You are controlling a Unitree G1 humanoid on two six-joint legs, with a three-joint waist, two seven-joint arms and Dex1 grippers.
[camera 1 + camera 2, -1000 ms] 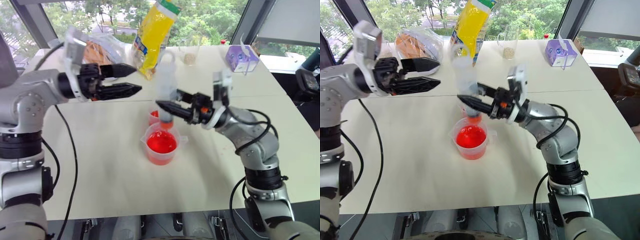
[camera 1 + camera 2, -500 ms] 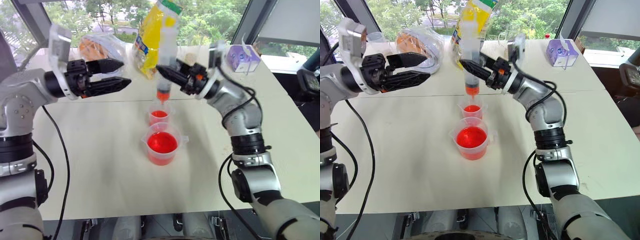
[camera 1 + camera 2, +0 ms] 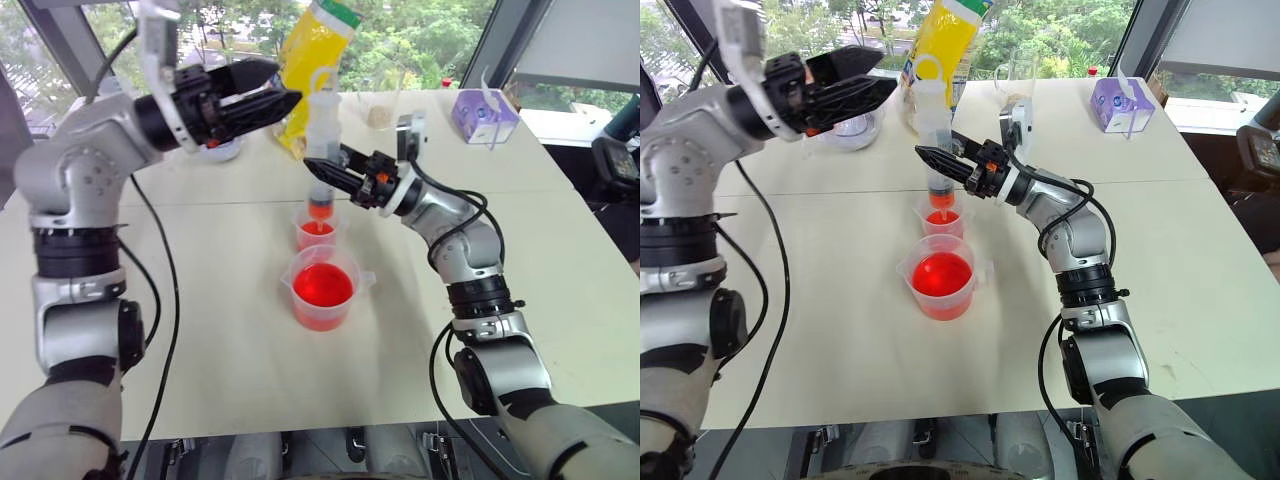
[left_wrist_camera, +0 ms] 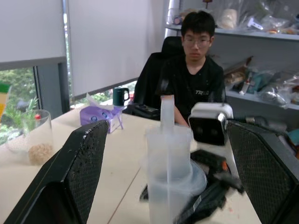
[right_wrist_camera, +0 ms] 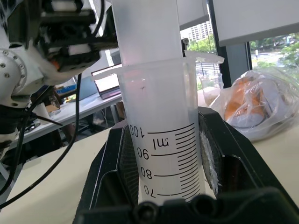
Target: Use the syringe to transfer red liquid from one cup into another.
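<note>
A pale cream bench (image 3: 200,330) made of two tops pushed together stands before tall windows with green trees outside. The right tool (image 3: 330,178) is clamped on the barrel of the large clear plastic syringe (image 3: 321,140), held upright with its orange-red tip in the mouth of the small narrow clear cup (image 3: 316,231), which holds some red liquid. Just in front of that cup stands the wider spouted clear beaker (image 3: 323,290) of bright red liquid (image 3: 323,285). The left tool (image 3: 262,98) hangs with its fingers spread wide, near the white plunger top. Behind lie a yellow bag (image 3: 310,60), a purple tissue box (image 3: 483,115) and a glass with beige grains (image 3: 379,108). A person in black (image 4: 196,88) sits beyond the bench, shelves behind.
</note>
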